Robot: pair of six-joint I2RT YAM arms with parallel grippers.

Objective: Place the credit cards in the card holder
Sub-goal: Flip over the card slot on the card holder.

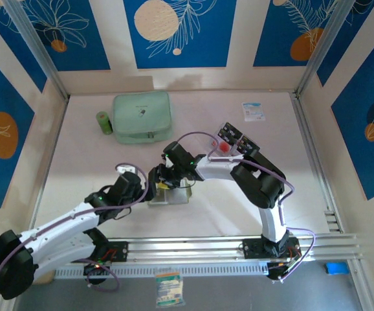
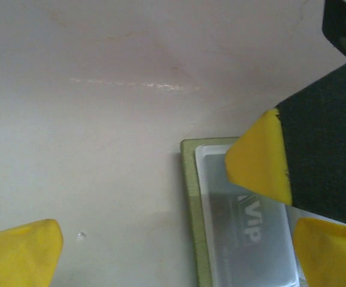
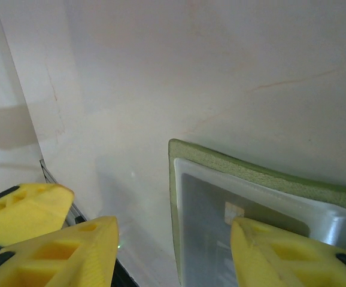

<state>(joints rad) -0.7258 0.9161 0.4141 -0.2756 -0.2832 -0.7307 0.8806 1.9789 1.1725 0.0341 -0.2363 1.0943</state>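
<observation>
The olive-green card holder (image 1: 176, 194) lies open on the table in front of the arm bases. A grey "VIP" card (image 2: 254, 230) sits inside its clear sleeve (image 3: 206, 209). My left gripper (image 2: 173, 257) is open and straddles the holder's left edge. My right gripper (image 3: 179, 254) is open too; one of its fingers (image 3: 281, 251) is over the sleeve, the other over bare table. Both grippers meet above the holder (image 1: 164, 178). More credit cards (image 1: 233, 137), black ones and a pale one with red, lie to the right behind the right arm.
A mint-green zip case (image 1: 142, 116) and a small green cylinder (image 1: 103, 122) stand at the back left. A white-and-blue packet (image 1: 253, 111) lies at the back right. The metal rail (image 1: 193, 246) runs along the near edge.
</observation>
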